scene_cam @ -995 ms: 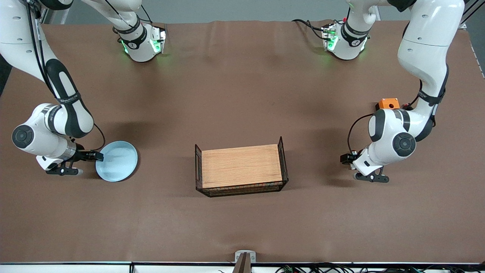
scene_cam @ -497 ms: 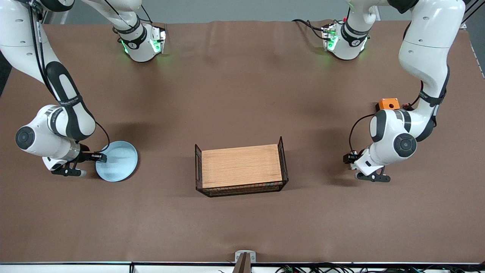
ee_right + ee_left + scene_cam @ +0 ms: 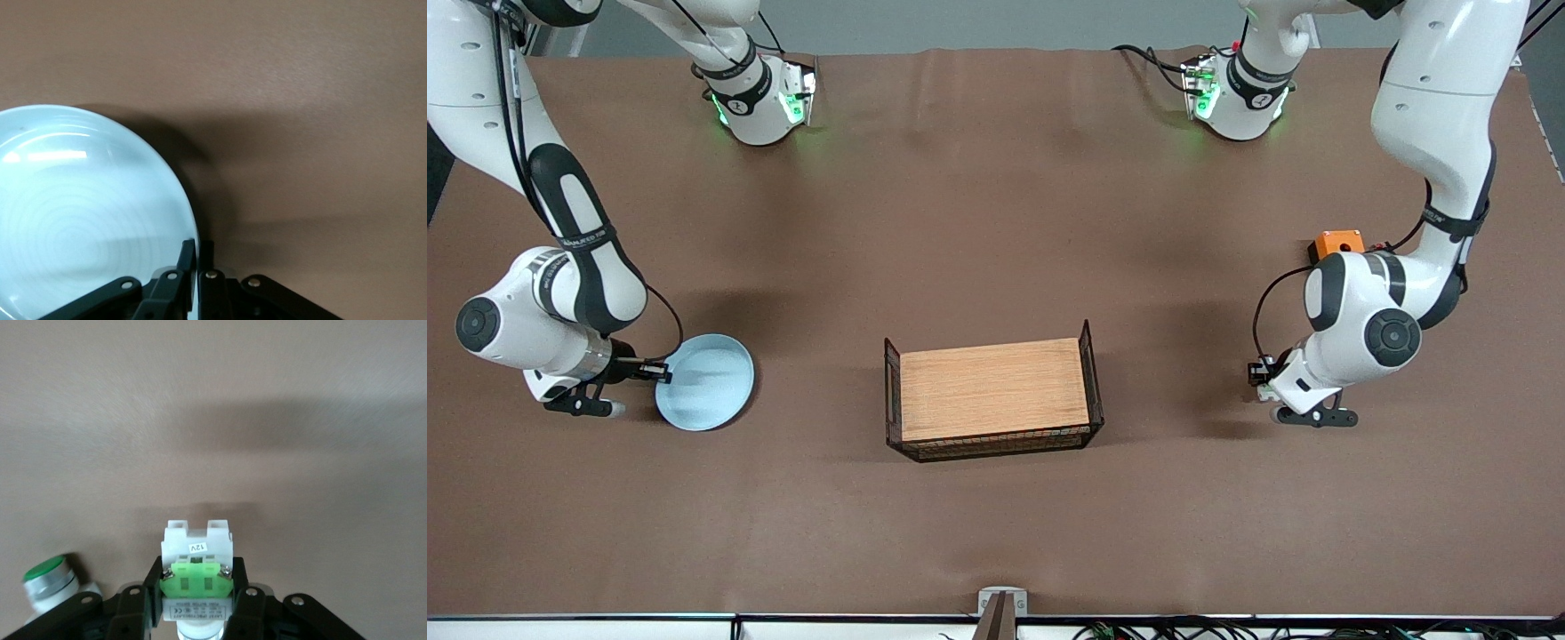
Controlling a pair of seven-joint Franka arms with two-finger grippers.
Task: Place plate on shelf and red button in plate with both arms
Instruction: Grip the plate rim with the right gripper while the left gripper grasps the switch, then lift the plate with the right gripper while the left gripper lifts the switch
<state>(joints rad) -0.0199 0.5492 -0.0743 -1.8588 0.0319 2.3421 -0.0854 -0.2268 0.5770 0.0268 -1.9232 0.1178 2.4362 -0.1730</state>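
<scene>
Two end effectors are loaded, one at each end of the table (image 3: 978, 222). At the right arm's end you see the right end effector (image 3: 197, 257) clamped on the rim of the plate (image 3: 706, 382), one finger inside the rim and one outside; whether the plate rests on the table cannot be told. At the left arm's end, the left end effector (image 3: 195, 585) grips the red button (image 3: 197, 570) by its green-patched body over bare table, the white end pointing away from the wrist. Beside that end effector you can see a green-capped button (image 3: 45, 575). An orange box (image 3: 1339, 242) sits near the left arm. A wire basket (image 3: 991, 391) with a wooden top stands mid-table between the arms.
</scene>
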